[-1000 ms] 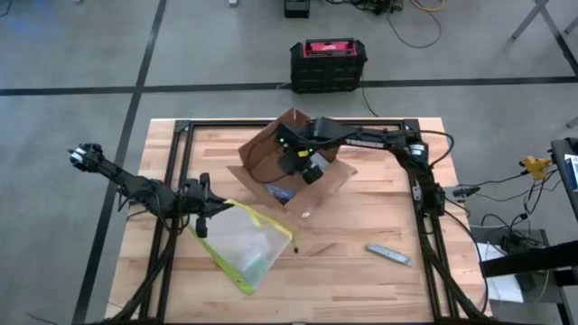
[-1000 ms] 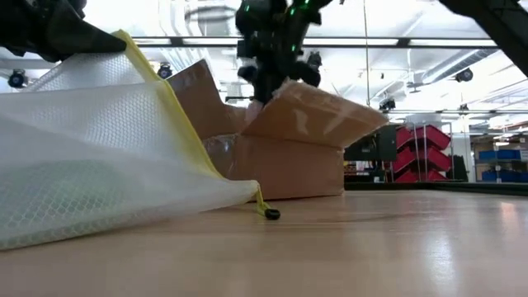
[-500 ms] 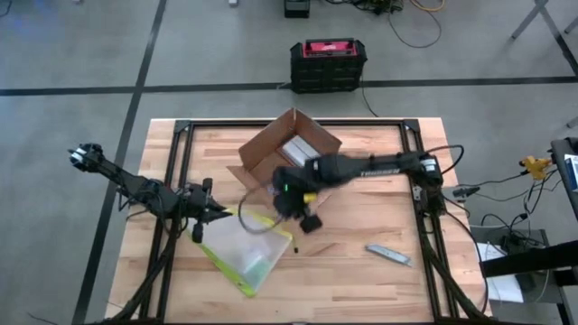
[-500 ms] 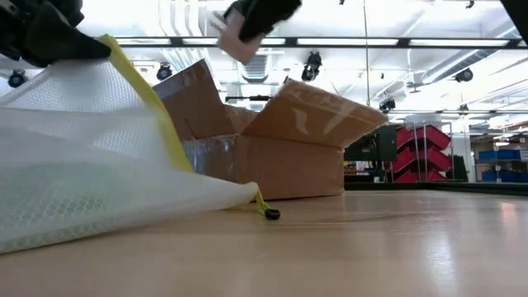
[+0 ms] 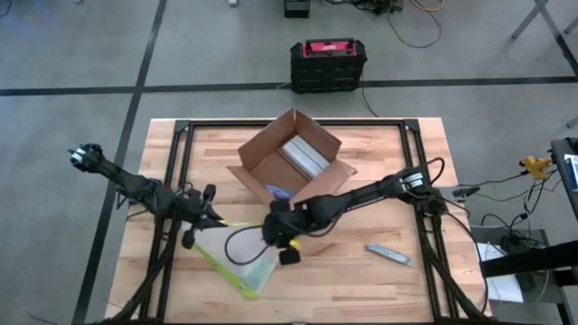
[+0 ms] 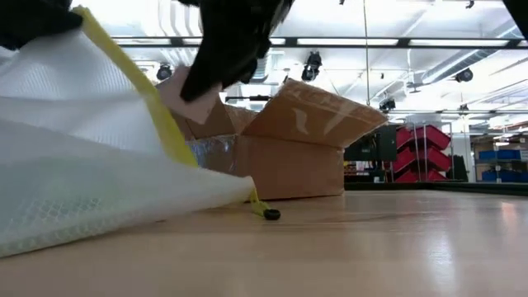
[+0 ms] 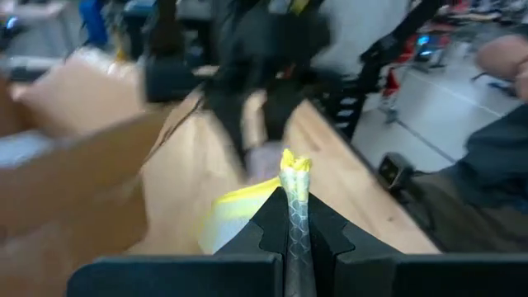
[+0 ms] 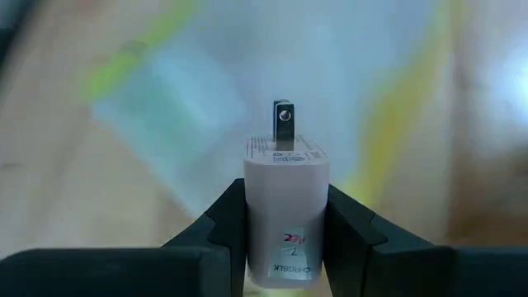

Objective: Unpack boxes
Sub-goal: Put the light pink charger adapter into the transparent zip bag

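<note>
Cardboard carton, brown and taped, sits open-flapped toward the far middle of the wooden counter, with pale packages visible inside. The right gripper is well clear of it, out over the clear plastic pouch with the yellow-green edge; its fingers pinch a small white plug-in charger, prongs pointing toward the pouch, probably for dropping in. The left gripper has its fingers pressed together on the pouch's yellow rim, lifting it, seemingly to hold the mouth open.
</note>
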Controlling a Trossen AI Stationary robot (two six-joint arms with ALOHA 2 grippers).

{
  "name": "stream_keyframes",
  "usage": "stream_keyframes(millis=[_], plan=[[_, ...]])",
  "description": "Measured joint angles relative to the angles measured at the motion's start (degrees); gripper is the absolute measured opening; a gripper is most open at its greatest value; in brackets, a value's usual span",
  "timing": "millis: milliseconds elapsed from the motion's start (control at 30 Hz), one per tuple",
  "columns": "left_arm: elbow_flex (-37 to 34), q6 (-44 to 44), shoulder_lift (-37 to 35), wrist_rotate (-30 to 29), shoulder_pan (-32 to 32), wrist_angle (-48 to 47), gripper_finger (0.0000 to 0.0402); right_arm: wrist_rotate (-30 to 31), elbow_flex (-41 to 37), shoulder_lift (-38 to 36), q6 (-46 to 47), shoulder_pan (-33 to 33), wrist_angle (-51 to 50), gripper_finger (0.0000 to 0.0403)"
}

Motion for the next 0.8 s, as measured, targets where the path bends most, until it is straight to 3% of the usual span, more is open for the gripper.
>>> stream_keyframes(millis=[200, 433, 667, 800], plan=[[1.71, 4.21, -0.96, 4.4, -0.02, 0.83, 0.0, 2.81, 0.02, -0.53, 0.78, -0.11, -0.42, 0.009], [2.39, 5.68, -1.45, 4.44, -0.02, 1.11, 0.0, 3.0, 0.16, -3.62, -0.34, -0.71, -0.81, 0.009], [2.39, 9.45, -1.58, 4.04, -0.02, 10.11, 0.0, 0.9, 3.91, -3.73, -3.32, -0.54, -0.39, 0.009], [2.39, 9.52, -1.37, 3.04, -0.03, 10.63, 0.0, 0.88, 5.46, -3.7, -3.71, -0.44, -0.39, 0.009]])
